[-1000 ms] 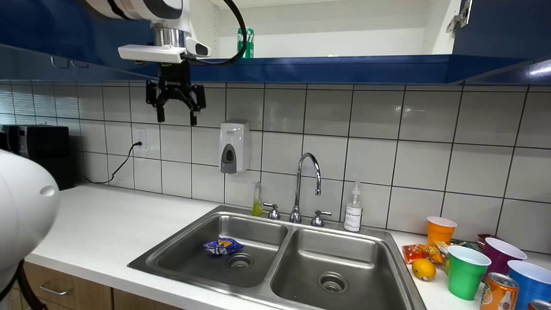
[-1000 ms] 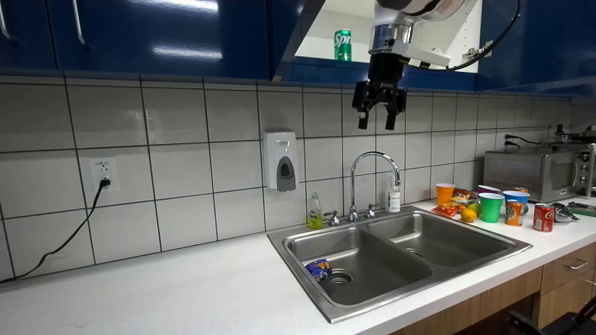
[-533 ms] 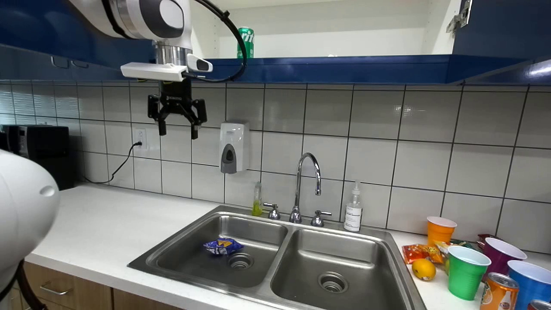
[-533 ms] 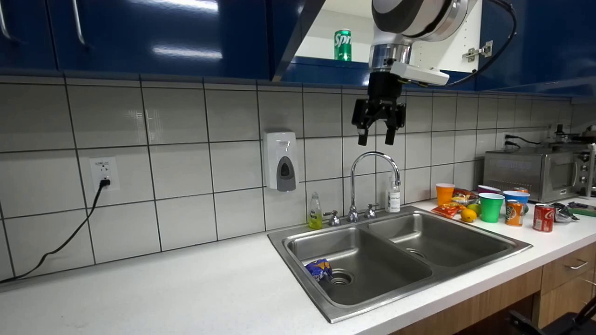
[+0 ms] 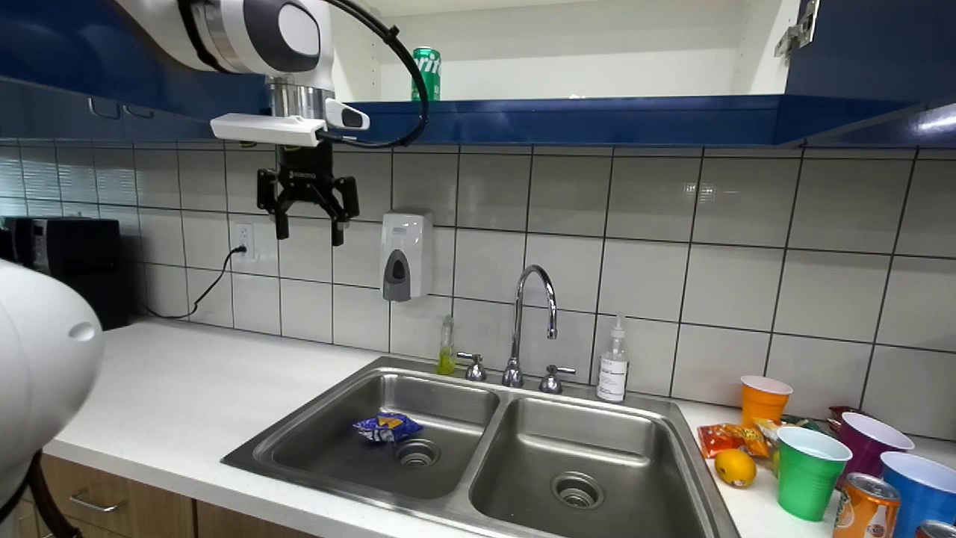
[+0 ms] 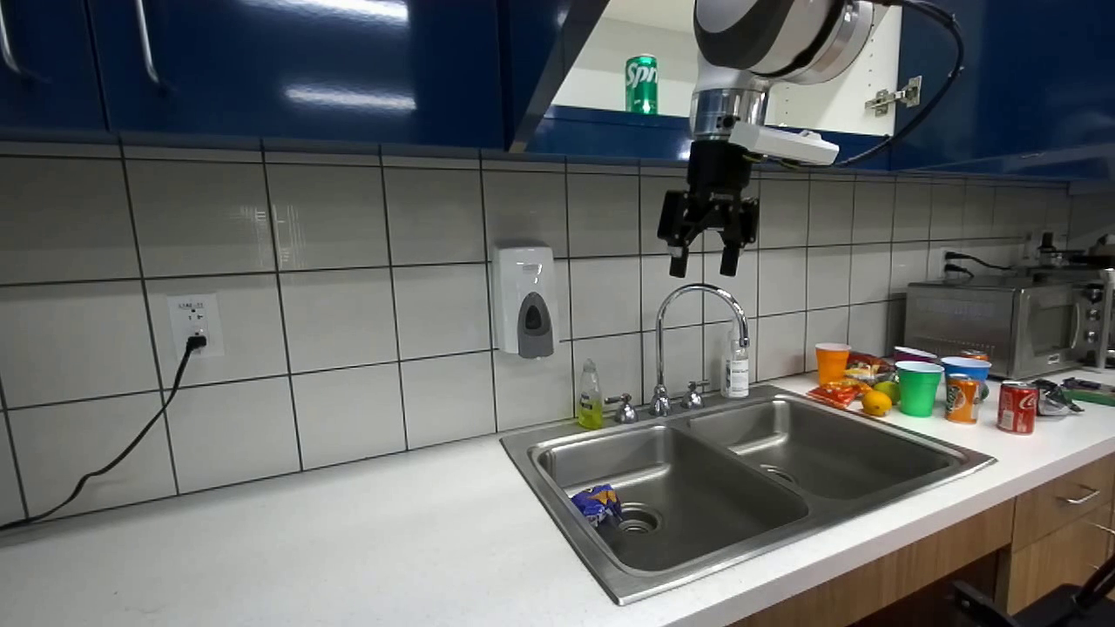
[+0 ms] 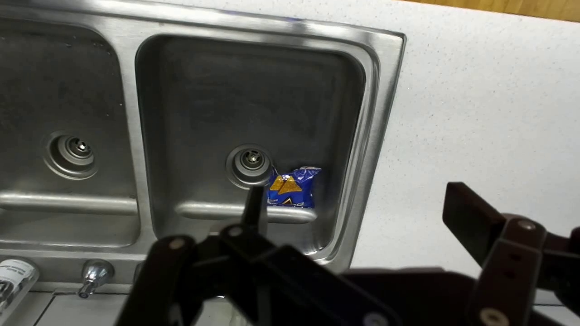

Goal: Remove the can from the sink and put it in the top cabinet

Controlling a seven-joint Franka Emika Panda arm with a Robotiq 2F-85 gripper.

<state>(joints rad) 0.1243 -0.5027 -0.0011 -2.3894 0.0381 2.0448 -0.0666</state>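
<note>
You had the claw point(image 5: 310, 235) pointing down with its jaws standing wide apart, well above the sink point(image 7: 244, 99). Higher than the claw, the green can point(image 6: 641, 84) stood upright inside the top cabinet point(image 5: 567, 60), whose white interior showed. On the tiled wall point(image 5: 567, 194) behind your claw was a white dispenser point(image 5: 407, 258). Lower than the claw, the faucet point(image 5: 516, 329) rose at the back of the sink, between a bottle of yellow-green liquid point(image 6: 591, 405) and a pump bottle point(image 5: 612, 377). Well below your claw, in the nearer basin, a blue snack bag point(image 7: 294, 190) lay just beside the drain point(image 7: 251, 163). Past the basin farther from the claw, the table point(image 6: 305, 540) carried an orange cup point(image 5: 763, 403), a yellow-orange fruit point(image 5: 736, 468), a green cup point(image 5: 810, 482), an orange can point(image 6: 962, 401) and a red can point(image 6: 1017, 409), all well apart from your claw. Farther still from it sat a silver oven point(image 6: 976, 322).
</note>
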